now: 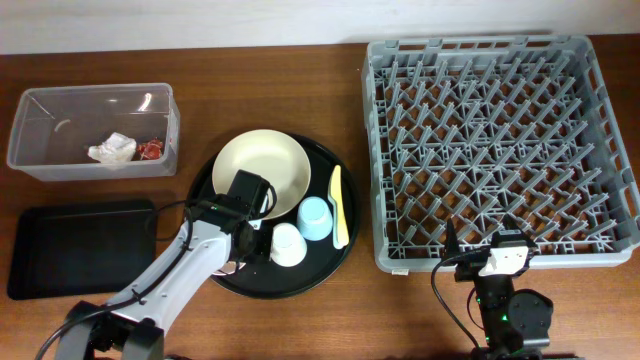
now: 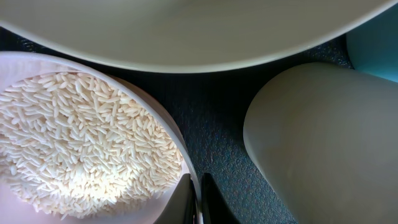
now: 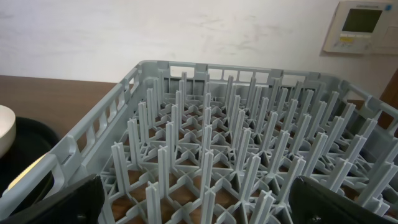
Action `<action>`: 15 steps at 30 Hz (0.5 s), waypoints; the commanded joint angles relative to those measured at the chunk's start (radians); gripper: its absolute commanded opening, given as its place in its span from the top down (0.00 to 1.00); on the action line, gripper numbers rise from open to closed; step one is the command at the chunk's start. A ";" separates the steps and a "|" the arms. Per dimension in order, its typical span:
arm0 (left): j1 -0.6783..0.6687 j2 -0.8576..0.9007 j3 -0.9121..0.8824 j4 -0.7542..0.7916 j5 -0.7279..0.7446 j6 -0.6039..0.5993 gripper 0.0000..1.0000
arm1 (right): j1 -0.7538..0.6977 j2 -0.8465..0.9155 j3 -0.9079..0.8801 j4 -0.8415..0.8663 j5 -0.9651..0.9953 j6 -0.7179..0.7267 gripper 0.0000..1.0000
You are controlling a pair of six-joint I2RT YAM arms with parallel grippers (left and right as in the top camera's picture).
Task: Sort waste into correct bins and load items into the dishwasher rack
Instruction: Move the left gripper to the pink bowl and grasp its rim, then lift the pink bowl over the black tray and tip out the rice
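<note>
My left gripper (image 1: 242, 243) (image 2: 198, 200) is shut on the rim of the small pink bowl (image 2: 37, 210), which is full of white rice grains (image 2: 81, 143). In the overhead view the gripper hides this bowl. The bowl sits on the round black tray (image 1: 330, 265) with the large cream bowl (image 1: 262, 168) (image 2: 186, 31), the white cup (image 1: 287, 245) (image 2: 323, 143), the light blue cup (image 1: 316, 218) (image 2: 376, 43) and the pale yellow utensil (image 1: 338, 205). My right gripper (image 1: 478, 248) (image 3: 199, 199) is open and empty at the front edge of the grey dishwasher rack (image 1: 500, 130) (image 3: 217, 124).
The clear plastic box (image 1: 50, 140) at the back left holds a crumpled white wrapper (image 1: 112, 149) and a small red wrapper (image 1: 151, 149). The flat black tray (image 1: 80, 245) lies in front of it, left of my left arm. The rack holds nothing.
</note>
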 commanded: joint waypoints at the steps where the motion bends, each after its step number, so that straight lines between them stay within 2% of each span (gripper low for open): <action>1: 0.000 0.010 -0.008 -0.006 0.008 -0.003 0.99 | -0.007 -0.006 -0.005 -0.005 -0.010 0.001 0.02; 6: 0.000 0.010 0.008 -0.015 0.004 -0.002 0.99 | -0.007 -0.006 -0.005 -0.005 -0.010 0.001 0.02; 15: 0.000 0.010 0.212 -0.180 -0.057 -0.002 0.99 | -0.007 -0.006 -0.005 -0.005 -0.010 0.001 0.02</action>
